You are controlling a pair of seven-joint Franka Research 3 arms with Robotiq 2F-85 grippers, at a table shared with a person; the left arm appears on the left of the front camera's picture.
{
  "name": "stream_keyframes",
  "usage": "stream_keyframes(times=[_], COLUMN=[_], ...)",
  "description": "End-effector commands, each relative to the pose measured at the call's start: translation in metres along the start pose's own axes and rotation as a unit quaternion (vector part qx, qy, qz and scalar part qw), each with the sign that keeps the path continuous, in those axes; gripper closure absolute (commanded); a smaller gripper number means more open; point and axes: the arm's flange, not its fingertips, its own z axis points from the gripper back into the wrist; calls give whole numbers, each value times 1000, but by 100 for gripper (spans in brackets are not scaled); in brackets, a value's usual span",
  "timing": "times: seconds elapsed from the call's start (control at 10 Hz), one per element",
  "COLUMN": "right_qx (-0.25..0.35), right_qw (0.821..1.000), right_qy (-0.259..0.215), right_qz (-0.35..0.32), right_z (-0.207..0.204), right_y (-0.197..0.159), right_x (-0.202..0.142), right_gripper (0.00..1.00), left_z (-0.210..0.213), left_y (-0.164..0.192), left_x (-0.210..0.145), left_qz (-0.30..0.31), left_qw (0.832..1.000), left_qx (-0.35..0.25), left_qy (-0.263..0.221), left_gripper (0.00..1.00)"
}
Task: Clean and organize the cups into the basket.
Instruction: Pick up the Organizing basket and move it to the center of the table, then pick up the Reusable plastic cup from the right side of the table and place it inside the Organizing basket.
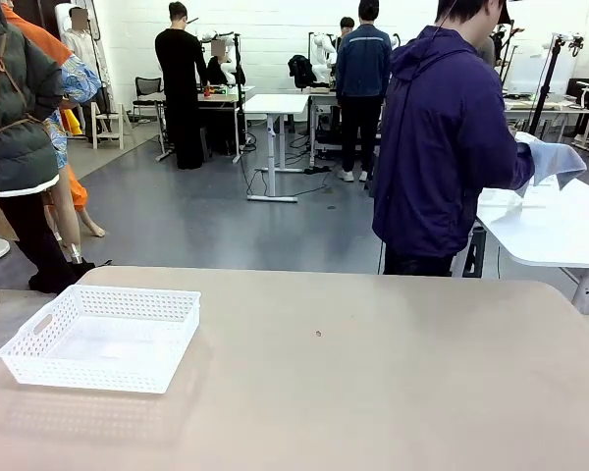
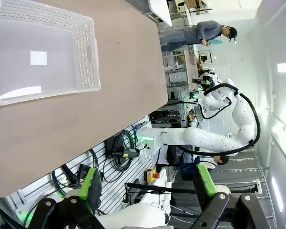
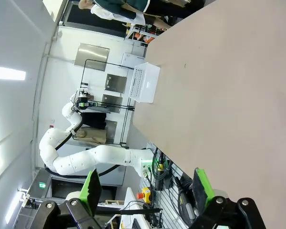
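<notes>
The white perforated basket [image 1: 103, 336] sits on the tan table at the far left, with nothing in it. It lies at the top left of the left wrist view as basket [image 2: 43, 52] and far off in the right wrist view as basket [image 3: 146, 82]. The cups are out of view. My left gripper [image 2: 145, 183] is open, its green-padded fingers [image 2: 91, 185] spread wide off the table's near edge. My right gripper [image 3: 147, 188] is open too, with nothing between its fingers [image 3: 202, 183].
A person in a dark purple jacket [image 1: 442, 147] stands beyond the table's far right edge, turned toward a white side table [image 1: 550, 231], holding a pale cloth [image 1: 555, 162]. A small dark speck [image 1: 319, 334] marks the table's middle.
</notes>
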Motion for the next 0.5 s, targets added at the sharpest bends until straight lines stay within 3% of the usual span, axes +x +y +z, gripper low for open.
stream_keyframes(times=[0.0,0.4], right_qx=[0,0], right_qw=[1000,1000], right_qy=[1,1], right_qz=[0,0], right_z=[2,2], right_y=[0,0], right_x=[1,1], right_gripper=[0,0], left_z=[1,1], left_y=[0,0], left_x=[-2,-2], left_qz=[1,1], left_qw=[1000,1000], left_qx=[-2,-2], left_qy=[0,0], left_gripper=[0,0])
